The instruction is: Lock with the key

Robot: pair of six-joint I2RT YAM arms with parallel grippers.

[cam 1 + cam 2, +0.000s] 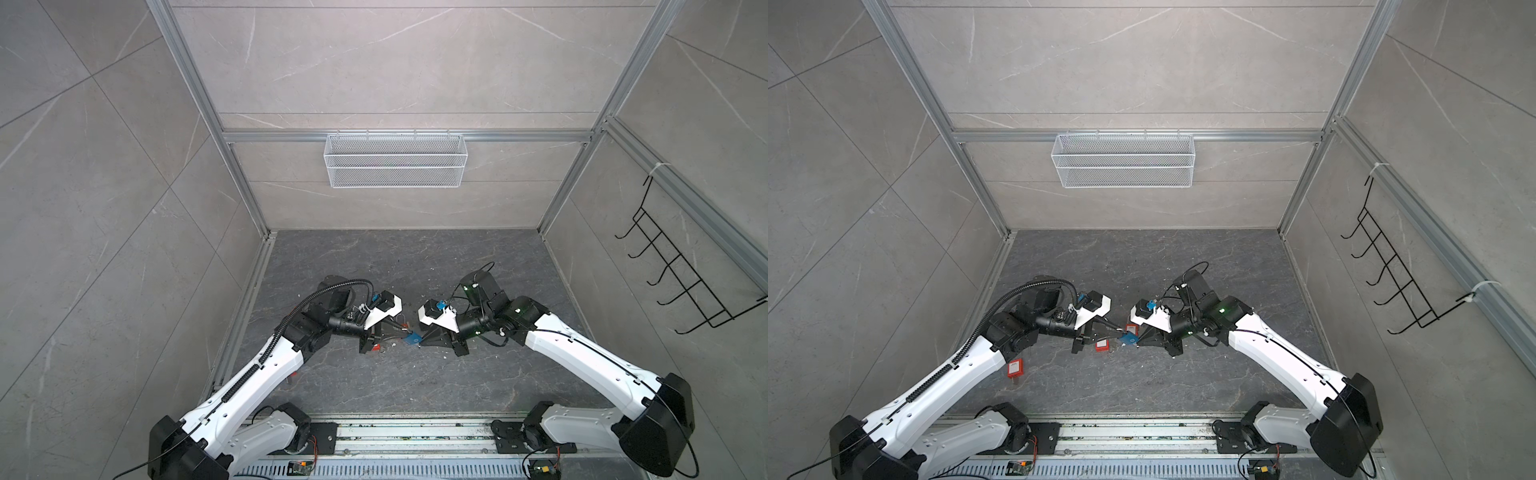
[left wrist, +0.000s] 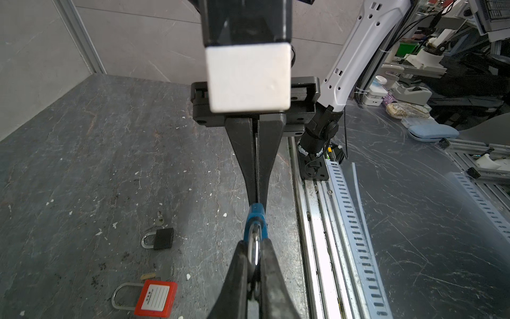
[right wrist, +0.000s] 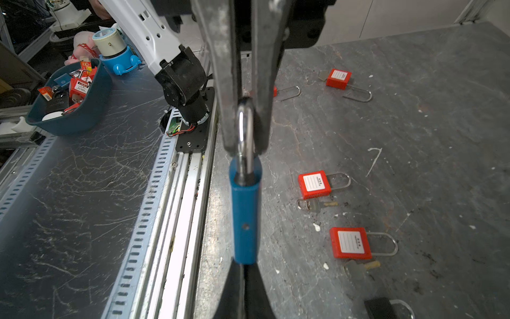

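A blue padlock (image 1: 411, 340) (image 1: 1128, 339) hangs between my two grippers well above the dark table, in both top views. My left gripper (image 2: 254, 245) (image 1: 405, 331) is shut on its silver shackle (image 3: 244, 129). My right gripper (image 3: 244, 266) (image 1: 420, 343) is shut at the underside of the blue body (image 3: 245, 215). Only a thin pale sliver shows between its fingers there, which I take for the key. The rest of the key is hidden. In the left wrist view the right fingers (image 2: 245, 165) come down onto the blue padlock (image 2: 256, 221).
Several red padlocks (image 3: 314, 183) (image 3: 350, 243) (image 3: 339, 78) lie on the table with loose keys (image 3: 317, 205) beside them. A black padlock (image 2: 162, 239) and a red one (image 2: 156, 298) lie near the left gripper. A wire basket (image 1: 395, 166) hangs on the back wall.
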